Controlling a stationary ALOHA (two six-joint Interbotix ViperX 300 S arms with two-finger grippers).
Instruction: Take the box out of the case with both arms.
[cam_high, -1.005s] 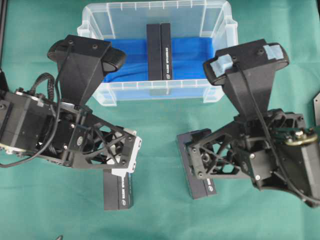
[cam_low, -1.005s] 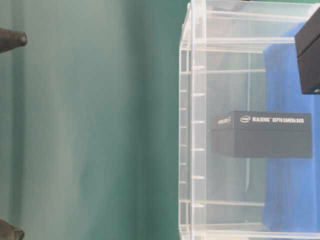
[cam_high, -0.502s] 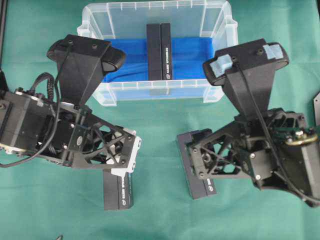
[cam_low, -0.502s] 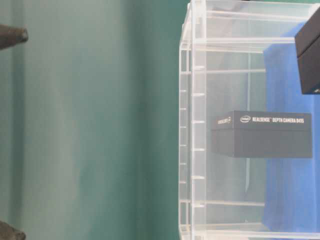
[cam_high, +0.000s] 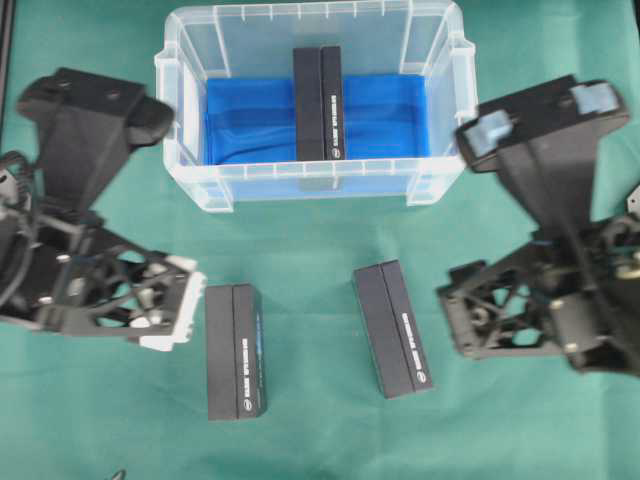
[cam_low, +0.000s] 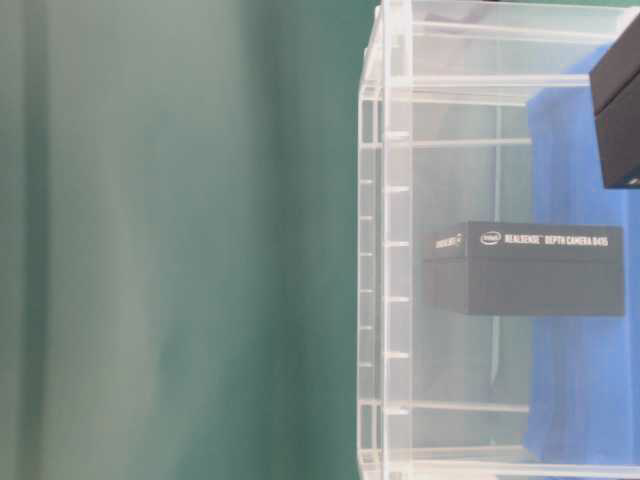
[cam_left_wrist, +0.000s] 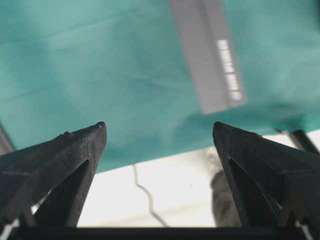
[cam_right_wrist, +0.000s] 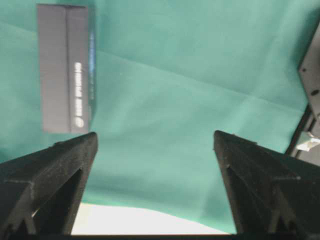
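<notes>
Black lattice left gripper (cam_high: 172, 305) gapes empty, a black cardboard box (cam_high: 236, 351) just right of it; another (cam_high: 393, 329) lies left of your wide-open, empty right gripper (cam_high: 462, 318). Mind the clear plastic case (cam_high: 440, 180) beyond: uneven lifts could tilt its "REALSENSE DEPTH CAMERA D415" box (cam_high: 319, 90)

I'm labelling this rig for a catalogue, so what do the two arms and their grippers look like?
Both arms are black, with open-lattice gripper frames. The left gripper has white parts at its tip, and black cables run along that arm. The right gripper is all black; its wide camera mount carries pale grey-blue patches.
</notes>
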